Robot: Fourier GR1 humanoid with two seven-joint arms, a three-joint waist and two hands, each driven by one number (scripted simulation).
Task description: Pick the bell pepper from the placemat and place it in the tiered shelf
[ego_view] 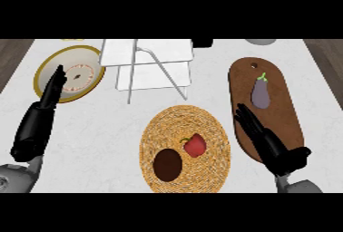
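Note:
A red bell pepper (195, 145) with a green stem lies on the round woven placemat (201, 122), next to a dark brown round object (167, 164) at the mat's lower left. The white tiered shelf (155, 63) with thin metal legs stands at the back centre. My right hand (268, 142) is open, fingers straight and pointing up-left, to the right of the placemat over the wooden board's edge, apart from the pepper. My left hand (41, 115) rests open at the far left, fingers up.
A brown wooden cutting board (281, 104) at the right carries a purple eggplant (261, 94). A gold-rimmed bowl (70, 74) with a printed ring pattern sits at the back left, partly behind my left fingers.

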